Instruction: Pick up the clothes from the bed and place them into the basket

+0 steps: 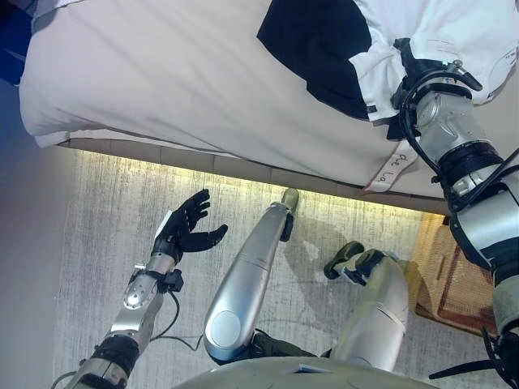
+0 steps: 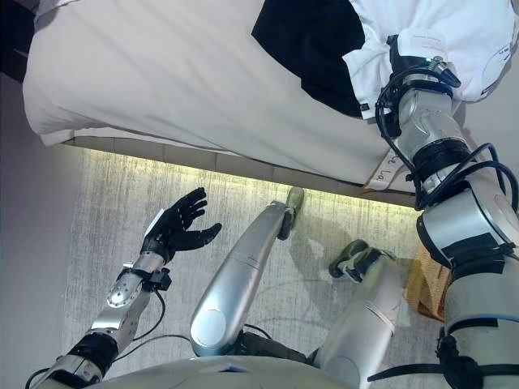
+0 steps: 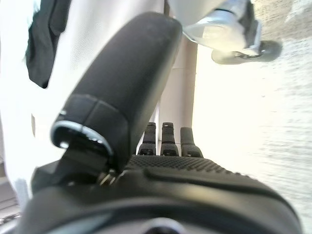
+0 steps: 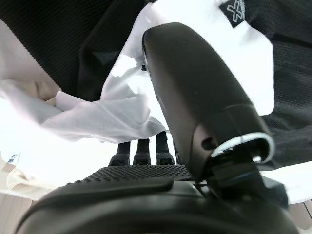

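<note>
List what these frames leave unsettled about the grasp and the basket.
- Right hand: in its wrist view the fingertips vanish under the white garment; from the head views the back of the hand hides them, so grip is unclear.
- Black garment: cut off by the top edge, partly under the white one.
- Basket: only a corner shows, behind the right arm.
- Left hand: open over the floor, holding nothing.

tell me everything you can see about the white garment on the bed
The white garment is soft, crumpled cloth bunched near the bed's right end, lying partly over a black garment. A small dark tag shows at a hem. The right hand is on it; in the right wrist view its thumb lies over the folds and its fingers run in under the cloth, their tips hidden. It still rests on the bed, not lifted.
</note>
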Tool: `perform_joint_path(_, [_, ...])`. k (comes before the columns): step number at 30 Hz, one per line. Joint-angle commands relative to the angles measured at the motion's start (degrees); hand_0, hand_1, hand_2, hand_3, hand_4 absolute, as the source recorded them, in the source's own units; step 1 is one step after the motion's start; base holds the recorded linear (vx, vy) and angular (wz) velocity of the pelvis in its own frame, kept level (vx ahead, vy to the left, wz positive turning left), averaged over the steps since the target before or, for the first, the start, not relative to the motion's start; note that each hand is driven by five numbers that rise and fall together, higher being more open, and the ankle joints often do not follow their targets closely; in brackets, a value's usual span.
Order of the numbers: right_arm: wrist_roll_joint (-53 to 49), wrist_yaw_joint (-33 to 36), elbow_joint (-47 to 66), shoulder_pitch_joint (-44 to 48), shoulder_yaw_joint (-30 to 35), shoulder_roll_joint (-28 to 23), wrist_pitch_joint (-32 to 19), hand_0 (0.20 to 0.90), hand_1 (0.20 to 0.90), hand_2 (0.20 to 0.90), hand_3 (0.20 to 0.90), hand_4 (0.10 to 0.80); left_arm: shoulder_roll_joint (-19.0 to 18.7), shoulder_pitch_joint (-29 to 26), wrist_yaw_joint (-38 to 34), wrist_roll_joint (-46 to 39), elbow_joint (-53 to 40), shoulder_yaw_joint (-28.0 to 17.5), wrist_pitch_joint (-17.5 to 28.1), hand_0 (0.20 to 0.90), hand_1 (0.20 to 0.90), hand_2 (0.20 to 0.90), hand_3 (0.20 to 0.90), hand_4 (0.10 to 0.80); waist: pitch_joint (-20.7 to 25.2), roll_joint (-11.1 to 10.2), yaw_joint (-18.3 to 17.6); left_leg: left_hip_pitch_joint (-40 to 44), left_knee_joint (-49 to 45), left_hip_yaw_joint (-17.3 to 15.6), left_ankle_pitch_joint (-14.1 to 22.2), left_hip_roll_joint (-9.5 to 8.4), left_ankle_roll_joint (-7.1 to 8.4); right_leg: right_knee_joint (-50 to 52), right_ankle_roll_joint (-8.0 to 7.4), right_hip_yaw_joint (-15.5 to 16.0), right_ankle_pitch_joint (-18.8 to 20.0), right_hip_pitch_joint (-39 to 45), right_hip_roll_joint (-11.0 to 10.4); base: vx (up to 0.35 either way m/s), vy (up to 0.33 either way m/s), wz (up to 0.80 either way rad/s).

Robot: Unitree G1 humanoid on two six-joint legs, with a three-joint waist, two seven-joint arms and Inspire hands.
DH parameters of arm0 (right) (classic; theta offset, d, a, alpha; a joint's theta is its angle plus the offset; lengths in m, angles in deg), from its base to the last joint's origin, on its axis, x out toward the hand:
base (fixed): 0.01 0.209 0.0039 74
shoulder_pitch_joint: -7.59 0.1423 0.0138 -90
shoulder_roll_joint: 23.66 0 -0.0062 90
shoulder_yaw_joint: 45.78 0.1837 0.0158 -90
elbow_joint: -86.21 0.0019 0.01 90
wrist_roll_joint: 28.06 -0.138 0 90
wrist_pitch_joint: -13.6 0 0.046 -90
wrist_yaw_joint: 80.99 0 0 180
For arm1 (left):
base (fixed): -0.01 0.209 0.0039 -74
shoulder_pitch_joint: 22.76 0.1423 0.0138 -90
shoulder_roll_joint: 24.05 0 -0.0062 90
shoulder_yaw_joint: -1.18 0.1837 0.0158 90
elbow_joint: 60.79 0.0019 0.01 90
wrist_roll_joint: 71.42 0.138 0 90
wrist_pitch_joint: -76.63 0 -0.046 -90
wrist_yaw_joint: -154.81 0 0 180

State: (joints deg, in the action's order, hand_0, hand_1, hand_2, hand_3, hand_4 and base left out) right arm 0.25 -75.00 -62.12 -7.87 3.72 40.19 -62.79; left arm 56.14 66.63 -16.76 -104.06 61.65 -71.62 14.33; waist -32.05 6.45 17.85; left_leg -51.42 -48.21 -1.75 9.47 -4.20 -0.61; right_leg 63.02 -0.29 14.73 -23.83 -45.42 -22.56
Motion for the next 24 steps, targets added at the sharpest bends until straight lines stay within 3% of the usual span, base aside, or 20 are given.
perform_joint_path(1, [1.18, 2.54, 1.46, 7.74, -3.96, -5.14, -0.20, 0.300, 0.300, 0.300, 0.200, 0.100, -2.61, 1.63, 0.99, -2.45, -4.55, -1.21, 5.47, 0.900, 0.900, 0.900, 0.900, 0.800, 2.26, 1.70, 0.67, 5.40, -5.84, -0.19, 6.84, 0.16, -3.27, 0.47, 4.01, 3.14, 2.15, 1.32, 3.94, -0.010, -0.043, 0.28])
perform_joint_path(11, [0.36, 2.60, 0.14, 6.65, -2.74, -6.70, -0.71, 0.300, 0.300, 0.300, 0.200, 0.100, -3.40, 2.12, 1.84, -2.71, -4.48, -1.65, 4.61, 0.900, 0.900, 0.900, 0.900, 0.800, 2.26, 0.57, 0.30, 10.76, -2.43, 0.14, 6.03, 0.79, -2.01, -3.63, 3.42, 4.63, 3.88, 7.40, 4.45, -0.001, -0.040, 0.00])
perform_joint_path(19, [-0.98, 2.18, 0.32, 4.82, -1.08, -8.24, -3.21, 0.300, 0.300, 0.300, 0.200, 0.100, -3.39, 2.29, 2.40, -1.63, -3.62, -2.41, 3.33, 0.900, 0.900, 0.900, 0.900, 0.800, 2.28, -1.33, -0.16, 20.79, 4.71, -0.02, 4.53, 2.30, -0.71, -10.85, 2.25, 5.70, 5.66, 17.88, 4.60, 0.033, -0.019, -0.09])
perform_joint_path(24, [-4.14, 1.22, 0.34, 3.56, 1.18, -8.67, -3.32, 0.300, 0.300, 0.300, 0.200, 0.100, -3.19, 1.40, 1.75, 0.20, -3.45, -1.86, 1.13, 0.900, 0.900, 0.900, 0.900, 0.800, 5.25, -3.00, -0.59, 27.49, 10.76, -0.13, 2.91, 3.71, 0.63, -18.55, 1.58, 6.96, 7.61, 25.82, 5.28, 0.055, -0.028, -0.12])
